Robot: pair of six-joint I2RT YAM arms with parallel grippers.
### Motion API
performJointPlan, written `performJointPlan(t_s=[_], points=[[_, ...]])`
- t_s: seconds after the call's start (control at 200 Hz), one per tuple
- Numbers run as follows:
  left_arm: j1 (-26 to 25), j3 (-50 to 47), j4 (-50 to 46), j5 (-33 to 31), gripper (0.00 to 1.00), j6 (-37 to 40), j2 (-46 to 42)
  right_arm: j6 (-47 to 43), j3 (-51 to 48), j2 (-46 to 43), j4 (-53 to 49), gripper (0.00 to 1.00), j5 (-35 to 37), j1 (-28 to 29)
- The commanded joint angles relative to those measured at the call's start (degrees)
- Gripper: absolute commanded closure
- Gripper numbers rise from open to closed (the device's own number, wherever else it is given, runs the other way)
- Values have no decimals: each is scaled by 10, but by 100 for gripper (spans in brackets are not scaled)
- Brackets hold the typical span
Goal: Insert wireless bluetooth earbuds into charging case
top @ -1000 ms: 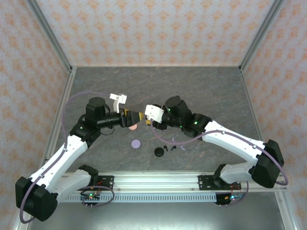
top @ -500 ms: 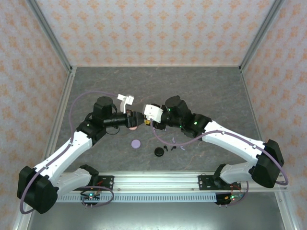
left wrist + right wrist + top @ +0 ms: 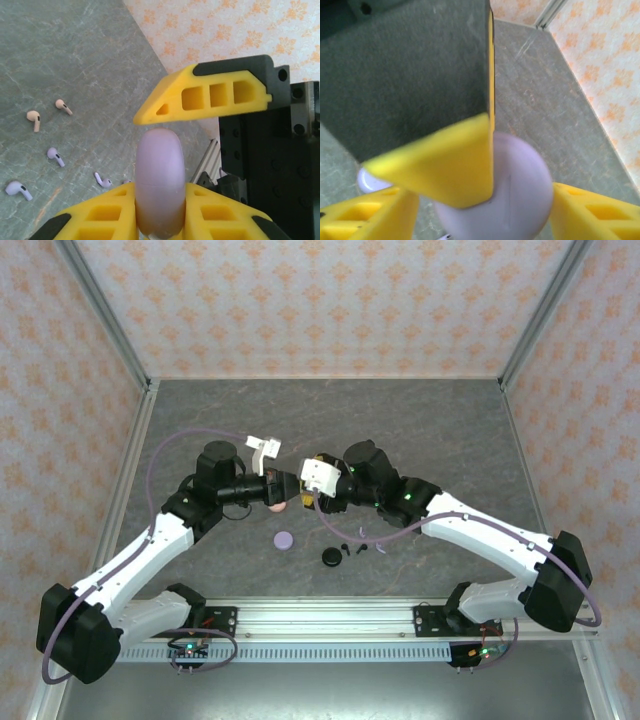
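A lavender round charging case [image 3: 159,165] stands edge-on between the yellow fingers of my left gripper [image 3: 160,192], which is shut on it. In the top view both grippers meet above the table's middle, left gripper [image 3: 285,487] facing right gripper [image 3: 303,492]. In the right wrist view the right gripper [image 3: 487,202] straddles the same case [image 3: 522,200] with its jaws open, a gap showing on the left side. One left finger [image 3: 445,165] crosses in front. Pale pink earbuds [image 3: 34,119] and lavender earbuds [image 3: 55,155] lie loose on the table.
Under the grippers sits a pink case [image 3: 278,506]. A lavender disc [image 3: 284,539], a black case [image 3: 330,556] and black earbuds [image 3: 345,548] lie nearer the front rail [image 3: 320,618]. Patterned walls enclose the table.
The left arm swung right to meet the right gripper, and its jaws closed on the lavender case. The right gripper's jaws then spread apart around the case.
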Motion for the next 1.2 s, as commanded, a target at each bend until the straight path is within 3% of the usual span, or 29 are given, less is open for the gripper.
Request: performJointPlan(t_s=[0.0,0.125,0.27,0.435,0.681,1.031,1.196], points=[[-3,-7,48,-34,82,8,-24,41,6,-30,-40,22,-6,-19],[-4,-29,87,-73,92,40,-42,90,-34,-79,-28,12,-54,-51],[-16,-56,156,-122,97,93,-64,178,-66,-125,-2,12,-138,-116],[-51,-65,200,-156,100,198,-77,316,-128,-172,134,13,-234,-192],[-95,-13,169,-139,100,316,-26,389,-123,-162,203,15,-298,-201],[-126,33,182,-129,100,334,49,373,-127,-154,204,21,-255,-195],[-128,57,148,-115,100,345,68,356,-126,-158,177,29,-192,-196]])
